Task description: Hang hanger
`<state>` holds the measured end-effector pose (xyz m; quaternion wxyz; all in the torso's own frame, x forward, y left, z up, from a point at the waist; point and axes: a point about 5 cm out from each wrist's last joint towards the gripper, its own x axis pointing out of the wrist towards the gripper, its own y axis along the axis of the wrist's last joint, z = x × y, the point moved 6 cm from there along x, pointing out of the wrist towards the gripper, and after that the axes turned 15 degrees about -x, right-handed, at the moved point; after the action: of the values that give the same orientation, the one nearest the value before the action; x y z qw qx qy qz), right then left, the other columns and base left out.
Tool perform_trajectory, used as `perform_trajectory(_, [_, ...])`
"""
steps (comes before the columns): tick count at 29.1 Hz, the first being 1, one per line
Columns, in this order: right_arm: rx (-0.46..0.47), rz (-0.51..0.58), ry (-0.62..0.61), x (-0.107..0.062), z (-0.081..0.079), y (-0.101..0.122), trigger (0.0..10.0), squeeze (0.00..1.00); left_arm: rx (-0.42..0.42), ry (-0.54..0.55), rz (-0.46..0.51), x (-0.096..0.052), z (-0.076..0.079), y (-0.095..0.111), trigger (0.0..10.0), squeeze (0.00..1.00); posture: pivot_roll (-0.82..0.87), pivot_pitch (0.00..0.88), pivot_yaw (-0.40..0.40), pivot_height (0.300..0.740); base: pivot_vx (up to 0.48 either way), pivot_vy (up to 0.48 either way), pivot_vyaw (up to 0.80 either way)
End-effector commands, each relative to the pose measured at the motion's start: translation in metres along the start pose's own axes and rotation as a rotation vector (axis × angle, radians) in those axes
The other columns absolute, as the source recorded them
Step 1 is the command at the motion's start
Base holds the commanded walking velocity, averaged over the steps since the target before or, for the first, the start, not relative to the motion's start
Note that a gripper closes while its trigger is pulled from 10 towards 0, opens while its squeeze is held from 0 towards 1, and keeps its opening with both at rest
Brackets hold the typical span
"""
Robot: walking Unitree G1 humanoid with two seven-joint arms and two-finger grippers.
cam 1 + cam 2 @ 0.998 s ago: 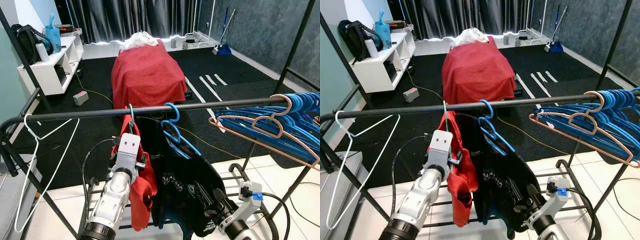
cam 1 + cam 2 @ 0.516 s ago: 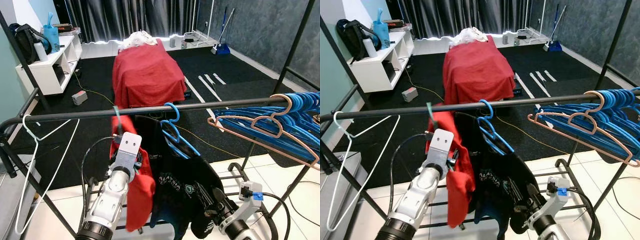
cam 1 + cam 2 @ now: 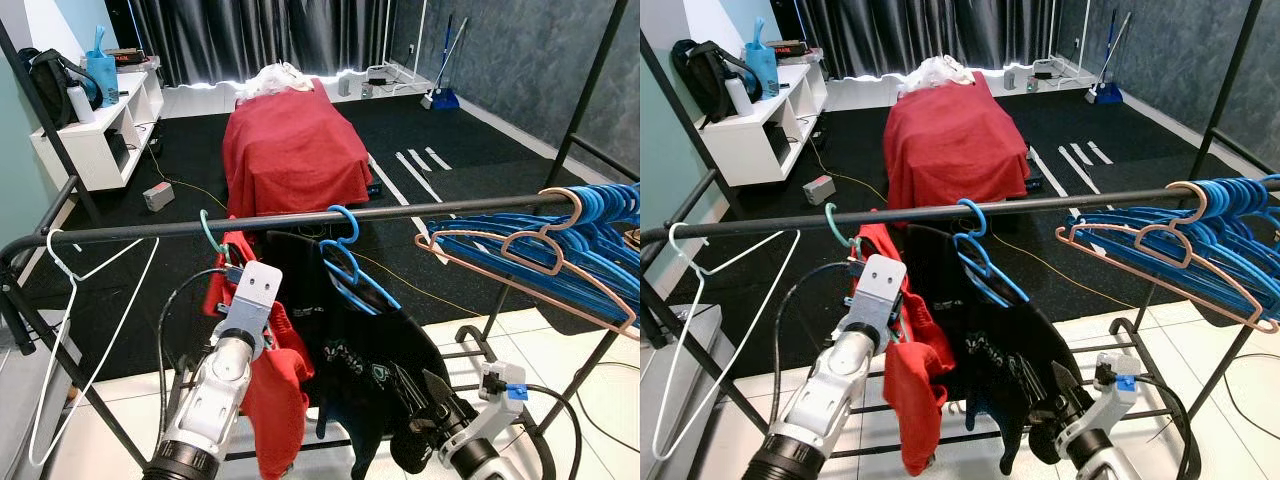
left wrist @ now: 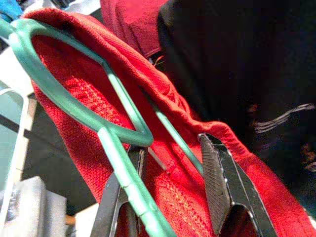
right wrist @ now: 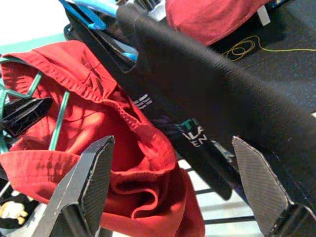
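Your left gripper (image 4: pixel 173 173) fingers stand apart at the green hanger (image 4: pixel 89 108) carrying the red garment (image 3: pixel 270 370); a black shirt (image 3: pixel 370 350) crowds beside it on the rail (image 3: pixel 300 218). Your right gripper (image 5: pixel 173 182) fingers spread wide, empty.

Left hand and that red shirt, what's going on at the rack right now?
The left hand is open at the green hanger carrying the red shirt, its hook at the black rail, beside a black shirt on a blue hanger. The right hand is open, low by the black shirt.
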<state>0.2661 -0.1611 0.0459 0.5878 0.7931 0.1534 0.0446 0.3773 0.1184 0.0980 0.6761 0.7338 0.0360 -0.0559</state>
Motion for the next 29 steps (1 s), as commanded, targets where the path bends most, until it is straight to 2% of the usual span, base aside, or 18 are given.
perform_trajectory(1, [0.014,-0.01,0.001,0.0,0.001,-0.002,10.0,0.0,0.025,0.007,0.012,0.003,-0.008,0.004,0.0,0.0,-0.22,0.0,0.003,0.74,0.0,0.0,0.0])
perform_trajectory(2, [0.014,-0.01,0.001,0.0,0.001,-0.002,10.0,0.0,0.028,0.008,0.017,0.005,-0.012,0.007,0.9,0.0,-0.22,0.0,0.003,0.74,0.0,0.0,0.0])
perform_trajectory(3, [0.014,-0.01,0.001,0.0,0.001,-0.002,10.0,0.0,0.028,0.008,0.017,0.005,-0.012,0.007,0.9,0.0,-0.22,0.0,0.003,0.74,0.0,0.0,0.0])
perform_trajectory(4, [0.014,-0.01,0.001,0.0,0.001,-0.002,10.0,0.0,0.005,0.007,0.014,0.007,-0.016,0.008,9.8,0.0,-0.22,0.0,0.003,0.74,0.0,0.0,0.0])
perform_trajectory(5, [0.014,-0.01,0.001,0.001,0.001,-0.002,10.0,0.0,-0.015,0.011,0.006,0.008,-0.02,0.007,10.0,1.0,-0.22,0.0,0.003,0.74,0.0,0.0,0.0])
perform_trajectory(8, [0.013,-0.01,0.001,0.001,0.001,-0.002,10.0,0.0,-0.035,0.005,-0.009,0.007,-0.02,0.005,10.0,1.0,-0.22,0.0,0.003,0.74,0.0,0.0,0.0])
perform_trajectory(11, [0.013,-0.01,0.001,0.001,0.001,-0.002,10.0,0.0,-0.063,0.014,-0.071,0.006,-0.018,-0.006,10.0,1.0,-0.22,0.0,0.001,0.74,0.0,0.0,0.0])
perform_trajectory(12, [0.014,-0.01,0.001,0.001,0.001,-0.002,10.0,0.0,-0.076,0.014,-0.099,0.006,-0.017,-0.011,10.0,0.51,-0.22,0.0,0.001,0.74,0.0,0.0,0.0])
perform_trajectory(13, [0.014,-0.01,0.001,0.001,0.001,-0.002,10.0,0.0,-0.083,0.012,-0.116,0.005,-0.016,-0.014,10.0,0.51,-0.22,0.0,0.001,0.74,0.0,0.0,0.0])
perform_trajectory(14, [0.014,-0.011,0.002,0.001,0.001,-0.002,10.0,0.0,-0.083,0.009,-0.141,0.005,-0.015,-0.018,10.0,0.0,-0.22,0.0,0.001,0.74,0.0,0.0,0.0])
perform_trajectory(15, [0.014,-0.011,0.002,0.001,0.001,-0.002,10.0,0.0,-0.083,0.009,-0.141,0.005,-0.015,-0.018,10.0,0.0,-0.22,0.0,0.001,0.74,0.0,0.0,0.0])
perform_trajectory(17, [0.015,-0.011,0.002,0.0,0.0,-0.002,10.0,0.0,-0.077,-0.003,-0.203,0.003,-0.013,-0.029,10.0,0.0,-0.21,0.0,0.0,0.74,0.0,0.0,0.0])
perform_trajectory(19, [0.015,-0.011,0.002,0.0,0.0,-0.002,10.0,0.0,-0.077,-0.003,-0.203,0.003,-0.013,-0.029,10.0,0.0,-0.21,0.0,0.0,0.74,0.0,0.0,0.0])
perform_trajectory(22, [0.016,-0.011,0.002,0.0,0.0,-0.002,10.0,0.0,-0.011,0.005,-0.257,0.0,-0.017,-0.038,10.0,0.0,-0.22,0.0,0.001,0.74,0.0,0.0,0.0])
perform_trajectory(24, [0.016,-0.011,0.002,0.0,0.0,-0.002,10.0,0.0,0.0,0.008,-0.26,0.0,-0.018,-0.039,10.0,0.0,-0.22,0.0,0.001,0.74,0.0,0.0,0.0])
perform_trajectory(26, [0.016,-0.011,0.002,0.0,0.0,-0.002,10.0,0.0,0.046,0.04,-0.275,-0.001,-0.027,-0.039,10.0,0.0,-0.22,0.0,0.003,0.74,0.0,0.0,0.0])
perform_trajectory(28, [0.016,-0.011,0.002,0.0,0.0,-0.002,10.0,0.0,0.046,0.04,-0.275,-0.001,-0.027,-0.039,10.0,0.0,-0.22,0.0,0.003,0.74,0.0,0.0,0.0])
perform_trajectory(29, [0.017,-0.011,0.002,0.0,0.0,-0.002,10.0,0.0,0.072,0.063,-0.28,-0.001,-0.034,-0.037,10.0,0.0,-0.21,0.0,-0.001,0.74,0.0,0.0,0.0])
